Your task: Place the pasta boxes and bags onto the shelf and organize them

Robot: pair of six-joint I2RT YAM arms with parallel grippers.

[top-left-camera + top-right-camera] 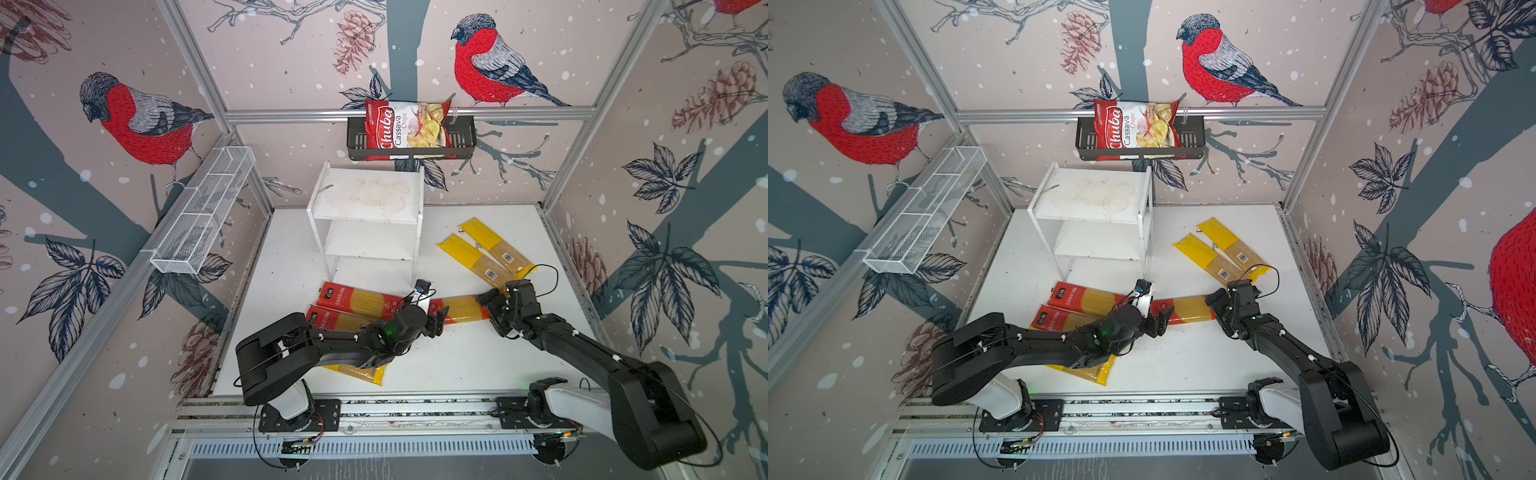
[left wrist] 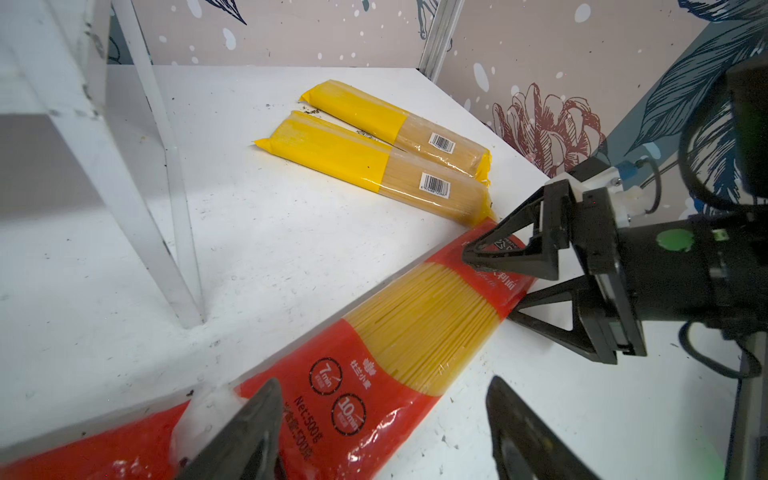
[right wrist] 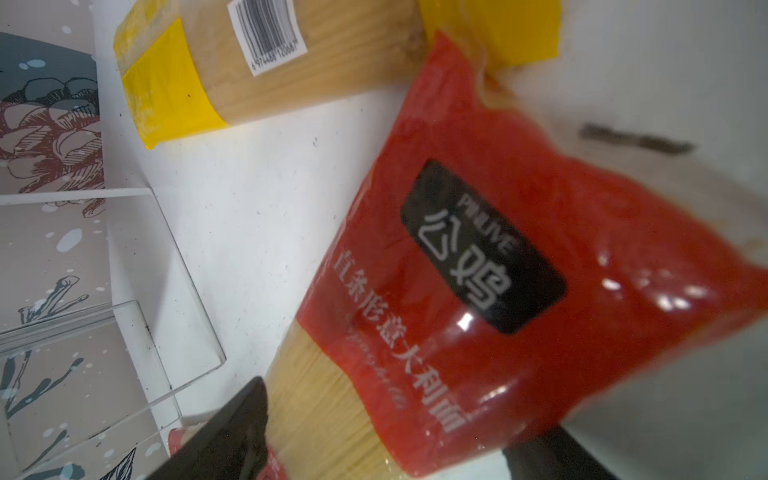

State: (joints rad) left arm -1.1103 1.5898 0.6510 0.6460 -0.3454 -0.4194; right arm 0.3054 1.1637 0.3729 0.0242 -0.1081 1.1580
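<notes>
A red-ended spaghetti packet (image 1: 463,309) (image 1: 1187,309) lies on the white table between both arms. My left gripper (image 1: 439,322) (image 2: 384,386) is open and straddles one red end (image 2: 345,411), with a gap at one finger. My right gripper (image 1: 488,307) (image 3: 395,415) is open round the other red end (image 3: 478,257). Two more red packets (image 1: 357,297) (image 1: 332,320) lie left of it. Two yellow packets (image 1: 473,257) (image 1: 496,245) sit side by side at the right, and a third (image 1: 361,372) is partly hidden under my left arm. The white shelf (image 1: 365,195) (image 1: 1088,193) stands empty at the back.
A black wall basket (image 1: 461,137) above the shelf holds a red-and-white Cassava Chips bag (image 1: 409,124). A white wire mesh tray (image 1: 203,212) hangs on the left wall. The shelf's thin legs (image 2: 178,232) stand close to the left gripper.
</notes>
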